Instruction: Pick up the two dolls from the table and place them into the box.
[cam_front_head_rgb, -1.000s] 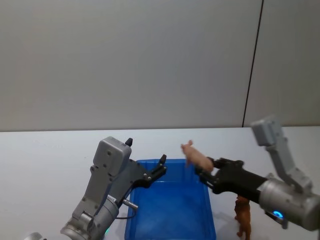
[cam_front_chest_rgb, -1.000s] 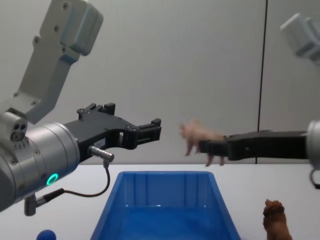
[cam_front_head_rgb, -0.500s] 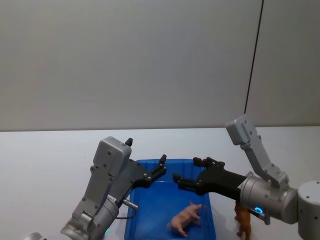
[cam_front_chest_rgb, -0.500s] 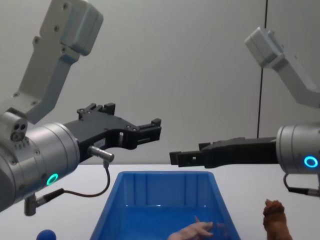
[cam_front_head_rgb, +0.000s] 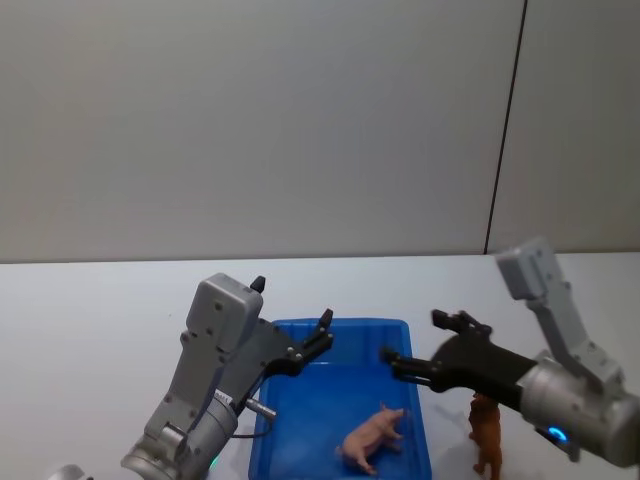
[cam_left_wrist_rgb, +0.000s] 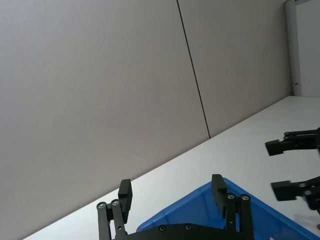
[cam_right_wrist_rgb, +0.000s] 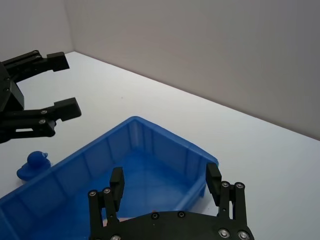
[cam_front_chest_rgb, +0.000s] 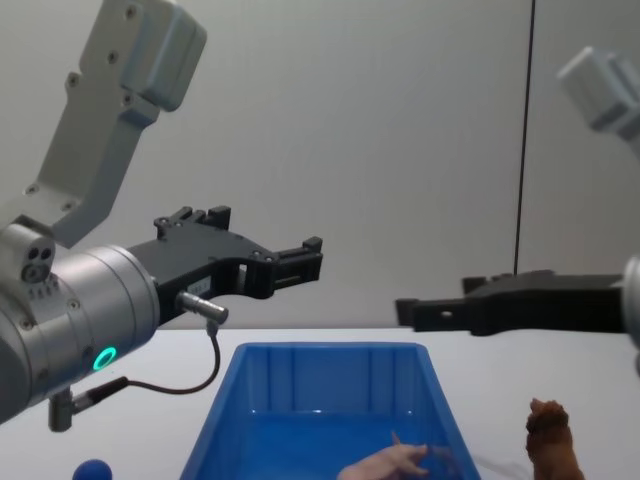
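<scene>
The pink pig doll (cam_front_head_rgb: 372, 437) (cam_front_chest_rgb: 395, 462) lies on its side inside the blue box (cam_front_head_rgb: 340, 326) (cam_front_chest_rgb: 330, 351) (cam_right_wrist_rgb: 125, 150) (cam_left_wrist_rgb: 260, 215). The brown lion doll (cam_front_head_rgb: 486, 435) (cam_front_chest_rgb: 553, 450) stands on the white table (cam_front_head_rgb: 100, 320) just right of the box. My right gripper (cam_front_head_rgb: 415, 340) (cam_front_chest_rgb: 435, 300) (cam_right_wrist_rgb: 165, 177) hovers open and empty over the box's right rim, above and left of the lion. My left gripper (cam_front_head_rgb: 292, 303) (cam_front_chest_rgb: 310, 262) (cam_left_wrist_rgb: 171, 187) hangs open and empty over the box's left side.
A small blue toy (cam_right_wrist_rgb: 35, 164) (cam_front_chest_rgb: 92, 470) sits on the table left of the box. A grey wall stands behind the table. The two grippers face each other across the box, apart.
My right gripper, which held the pink pig above the box, has opened; the pig dropped into the box. The right gripper then drew back to the right. The left arm stayed still.
</scene>
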